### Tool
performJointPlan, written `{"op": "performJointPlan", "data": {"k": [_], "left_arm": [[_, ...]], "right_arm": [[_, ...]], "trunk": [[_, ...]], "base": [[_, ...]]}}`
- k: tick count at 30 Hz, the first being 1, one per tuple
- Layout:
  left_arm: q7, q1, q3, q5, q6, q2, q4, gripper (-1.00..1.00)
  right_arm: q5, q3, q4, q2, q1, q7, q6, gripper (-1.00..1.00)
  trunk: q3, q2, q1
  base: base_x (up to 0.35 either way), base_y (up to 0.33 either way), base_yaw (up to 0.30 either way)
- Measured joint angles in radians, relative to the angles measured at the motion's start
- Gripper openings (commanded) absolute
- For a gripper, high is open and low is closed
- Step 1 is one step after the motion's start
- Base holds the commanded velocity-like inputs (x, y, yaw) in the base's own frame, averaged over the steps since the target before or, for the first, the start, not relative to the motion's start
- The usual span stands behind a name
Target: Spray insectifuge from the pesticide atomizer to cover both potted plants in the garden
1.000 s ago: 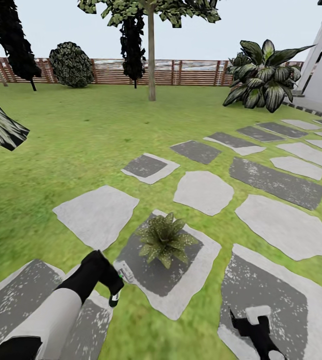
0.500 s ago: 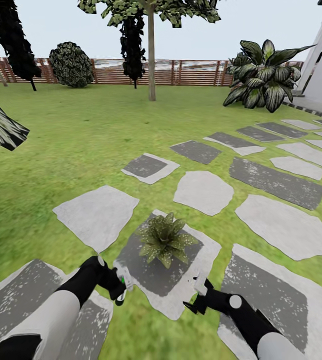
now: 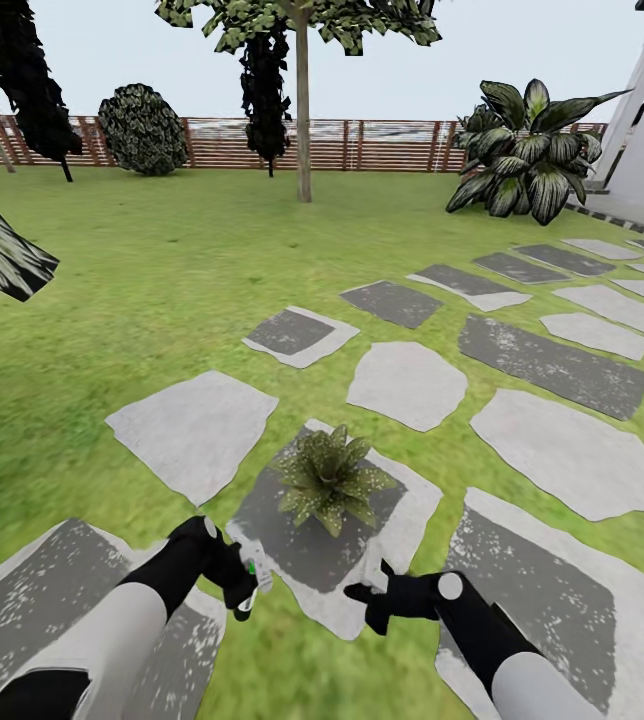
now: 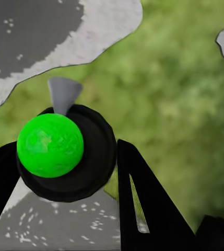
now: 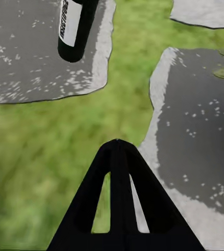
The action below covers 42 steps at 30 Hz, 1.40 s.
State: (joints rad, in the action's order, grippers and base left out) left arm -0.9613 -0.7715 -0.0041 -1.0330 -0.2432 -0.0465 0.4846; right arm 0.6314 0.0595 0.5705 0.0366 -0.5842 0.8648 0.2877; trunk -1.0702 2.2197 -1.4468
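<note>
Left tool (image 3: 245, 583): my grip is closed round the pesticide atomizer (image 3: 253, 577)
Right tool (image 3: 370, 605): I see fingers pressed together, beside potted plant (image 3: 330, 478)

Garden, lawn (image 3: 162, 270), fence (image 3: 382, 145), stepping stones (image 3: 407, 385)

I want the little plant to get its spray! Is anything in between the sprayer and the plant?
Nothing visible is in the way. The left gripper holds the sprayer near the edge of the grey stone, and the plant sits on that stone just beyond it. Only bare stone lies between them.
</note>
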Motion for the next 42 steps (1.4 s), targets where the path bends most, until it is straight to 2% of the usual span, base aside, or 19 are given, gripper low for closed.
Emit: {"op": "performJointPlan", "data": {"k": [5,9,13,15,16,18,21,27,29,39,42], "left_arm": [[0.0,0.001,-0.031,0.001,0.005,-0.018,-0.015,-1.0],[-0.001,0.002,-0.057,0.006,0.098,-0.03,-0.018,-1.0],[-0.001,0.012,-0.063,0.001,0.117,-0.041,-0.02,-1.0],[0.0,0.027,-0.086,-0.002,0.12,-0.051,-0.019,-1.0],[0.001,0.031,-0.121,-0.001,0.121,-0.053,-0.019,-1.0],[0.0,0.047,-0.139,-0.001,0.137,-0.057,-0.019,-1.0],[-0.001,0.056,-0.141,0.002,0.178,-0.066,-0.019,-1.0],[-0.001,0.057,-0.142,0.002,0.184,-0.071,-0.019,-1.0],[0.004,0.057,-0.14,0.01,0.182,-0.08,-0.017,-1.0],[0.007,0.057,-0.137,0.089,0.179,-0.099,-0.017,-1.0],[0.007,0.057,-0.137,0.099,0.179,-0.102,-0.017,-1.0]], "right_arm": [[-0.001,0.0,0.02,0.006,0.0,0.036,0.0,-1.0],[-0.001,0.001,0.023,0.018,0.0,0.043,0.0,-1.0],[-0.001,0.03,0.044,0.02,0.0,0.053,0.0,-1.0],[-0.002,0.038,0.054,0.029,0.0,0.053,-0.001,-1.0],[-0.002,0.038,0.054,0.032,0.0,0.053,-0.001,-1.0],[-0.002,0.038,0.059,0.034,0.0,0.053,-0.002,-1.0],[-0.002,0.038,0.06,0.034,0.0,0.053,-0.001,-1.0],[-0.002,0.038,0.06,0.035,0.0,0.053,-0.001,-1.0],[-0.002,0.038,0.06,0.035,0.0,0.053,-0.001,-1.0],[-0.002,0.038,0.06,0.035,0.0,0.053,0.0,-1.0],[-0.002,0.038,0.06,0.035,0.0,0.053,0.0,-1.0]], "trunk": [[0.0,0.0,0.0],[0.0,0.0,0.0],[0.0,0.0,0.0],[0.0,0.0,0.0],[0.0,0.0,0.0],[0.0,0.0,0.0],[0.0,0.0,0.0],[0.0,0.0,0.0],[0.0,0.0,0.0],[0.0,0.0,0.0],[0.0,0.0,0.0]], "base": [[0.0,0.0,0.0],[0.0,0.0,0.0],[0.0,0.0,0.0],[0.0,0.0,0.0],[0.0,0.0,0.0],[0.0,0.0,0.0],[0.0,0.0,0.0],[0.0,0.0,0.0],[0.0,0.0,0.0],[0.0,0.0,0.0],[0.0,0.0,0.0]]}}
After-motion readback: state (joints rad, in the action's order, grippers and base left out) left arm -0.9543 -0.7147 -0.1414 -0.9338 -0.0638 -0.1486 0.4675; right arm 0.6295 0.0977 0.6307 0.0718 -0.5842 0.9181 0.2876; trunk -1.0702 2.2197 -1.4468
